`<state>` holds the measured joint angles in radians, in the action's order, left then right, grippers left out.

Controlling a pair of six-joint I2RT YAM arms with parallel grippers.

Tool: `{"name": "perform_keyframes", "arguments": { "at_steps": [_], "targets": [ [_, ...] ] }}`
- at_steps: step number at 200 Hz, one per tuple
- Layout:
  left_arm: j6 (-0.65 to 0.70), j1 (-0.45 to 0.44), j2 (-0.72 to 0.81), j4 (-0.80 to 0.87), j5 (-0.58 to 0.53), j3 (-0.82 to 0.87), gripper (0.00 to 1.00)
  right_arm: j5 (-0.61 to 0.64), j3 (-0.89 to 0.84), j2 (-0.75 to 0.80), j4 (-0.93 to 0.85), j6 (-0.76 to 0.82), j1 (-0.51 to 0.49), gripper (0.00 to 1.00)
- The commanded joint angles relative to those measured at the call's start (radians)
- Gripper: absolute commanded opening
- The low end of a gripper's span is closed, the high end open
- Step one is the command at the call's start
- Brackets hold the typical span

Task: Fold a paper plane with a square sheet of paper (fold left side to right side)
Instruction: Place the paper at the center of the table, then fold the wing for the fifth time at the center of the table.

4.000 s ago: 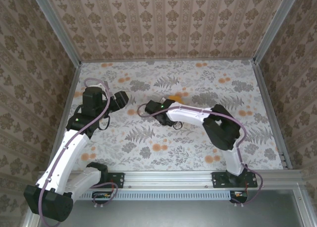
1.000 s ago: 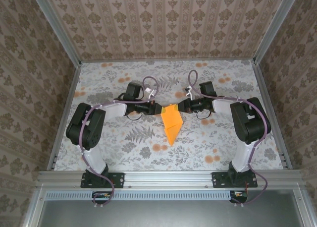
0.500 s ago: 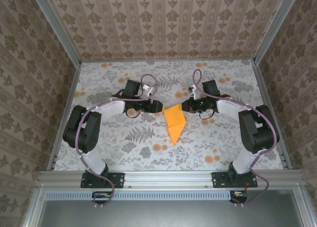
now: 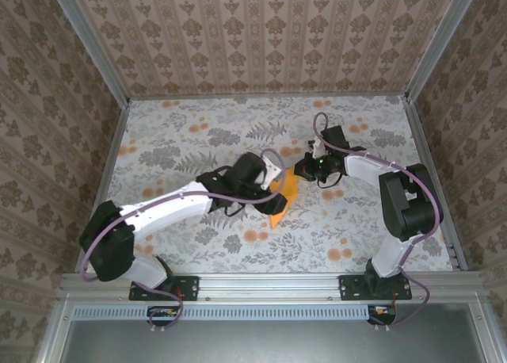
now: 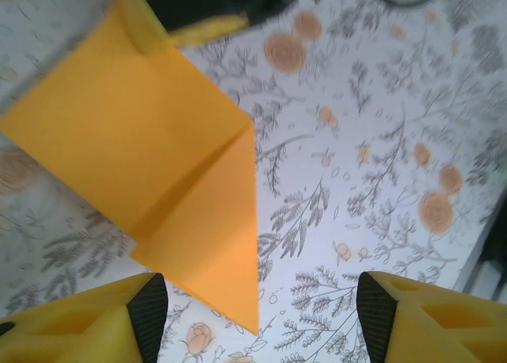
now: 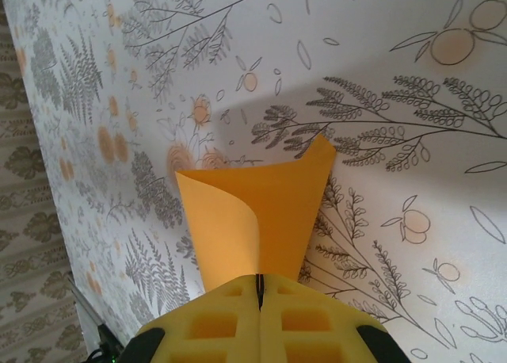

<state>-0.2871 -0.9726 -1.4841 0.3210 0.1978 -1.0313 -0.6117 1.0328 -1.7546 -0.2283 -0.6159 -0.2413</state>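
Note:
The orange sheet of paper (image 4: 283, 200), folded to a long pointed plane-like shape, sits mid-table with its tip toward the near edge. My right gripper (image 4: 302, 170) is shut on its far right edge. In the right wrist view the paper (image 6: 277, 204) curls up from the shut yellow fingers (image 6: 238, 323). My left gripper (image 4: 269, 190) hovers open over the paper's left side. In the left wrist view the paper (image 5: 158, 149) shows a diagonal crease, and its tip lies between the open gripper's (image 5: 260, 319) pads (image 5: 149, 311) without touching them.
The table (image 4: 190, 129) has a cloth printed with grey leaves and small orange blossoms. Patterned walls stand on three sides, with metal posts at the back corners. An aluminium rail (image 4: 269, 284) runs along the near edge by the arm bases.
My left gripper has opened and let go of the paper's left edge, and that arm has swung nearer over the paper. The paper has folded narrower toward the right gripper.

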Motion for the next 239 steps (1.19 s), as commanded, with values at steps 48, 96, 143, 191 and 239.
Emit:
{"name": "perform_keyframes", "arguments": {
  "at_steps": [48,96,143,191,239],
  "targets": [
    [-0.022,-0.143,-0.262,0.191,-0.313,-0.193,0.7,0.041,0.029,-0.023,-0.045,-0.042,-0.016,0.0],
    [-0.025,-0.177,-0.358,0.276,-0.42,-0.268,0.7,0.036,0.033,-0.025,-0.049,-0.041,-0.018,0.0],
    [-0.019,-0.193,-0.417,0.32,-0.47,-0.305,0.58,0.038,0.038,-0.032,-0.049,-0.044,-0.021,0.0],
    [-0.018,-0.195,-0.439,0.326,-0.469,-0.312,0.26,0.047,0.037,-0.047,-0.052,-0.041,-0.023,0.0],
    [-0.013,-0.187,-0.446,0.313,-0.441,-0.309,0.1,0.05,0.05,-0.05,-0.062,-0.021,-0.023,0.0]
  ]
}}
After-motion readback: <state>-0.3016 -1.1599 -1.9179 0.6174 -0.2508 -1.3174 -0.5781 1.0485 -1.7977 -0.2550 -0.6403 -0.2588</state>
